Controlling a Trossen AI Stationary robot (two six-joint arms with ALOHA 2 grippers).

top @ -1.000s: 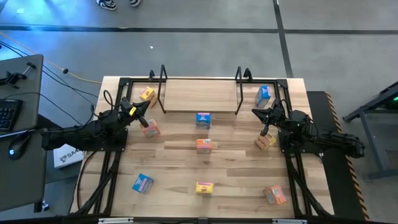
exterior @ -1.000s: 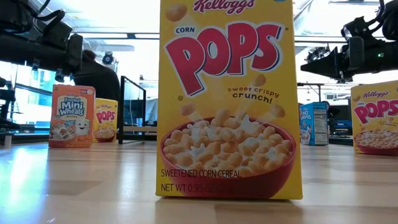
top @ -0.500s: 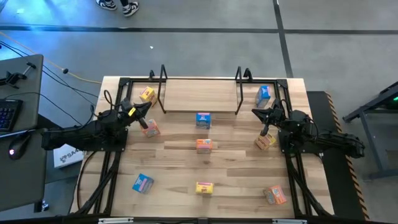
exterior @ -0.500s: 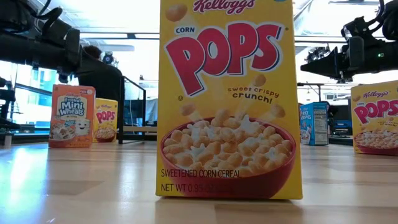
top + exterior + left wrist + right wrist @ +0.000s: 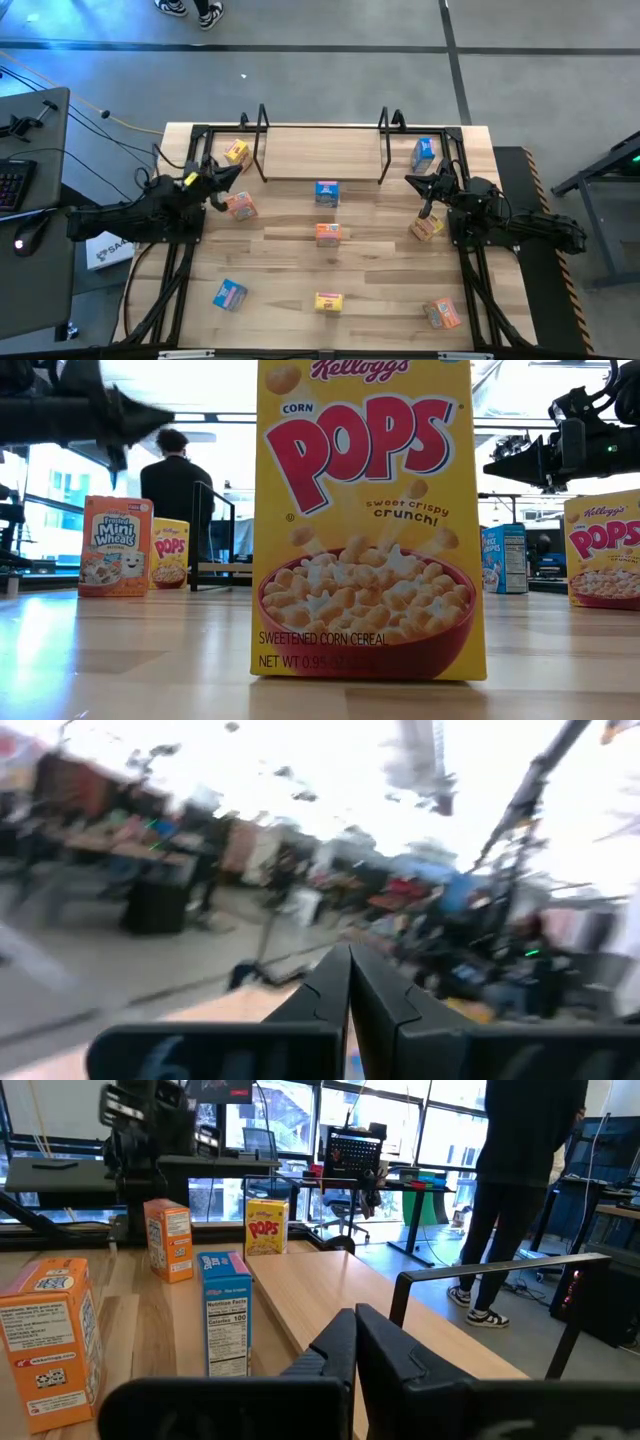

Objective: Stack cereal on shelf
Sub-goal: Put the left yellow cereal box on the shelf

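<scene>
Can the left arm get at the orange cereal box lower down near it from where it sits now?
Probably yes. The left gripper hangs well above the level of the orange box, fingers shut, with bare table around the box and nothing between them. It would need to open first.

1. Shelf [image 5: 320,160] at the table's far edge, board bare.
2. Left gripper [image 5: 222,181] well above the level of an orange box [image 5: 241,206].
3. Right gripper [image 5: 428,190] above a yellow box [image 5: 427,228], near a blue box [image 5: 422,153].
4. 3 boxes along the near edge.
</scene>
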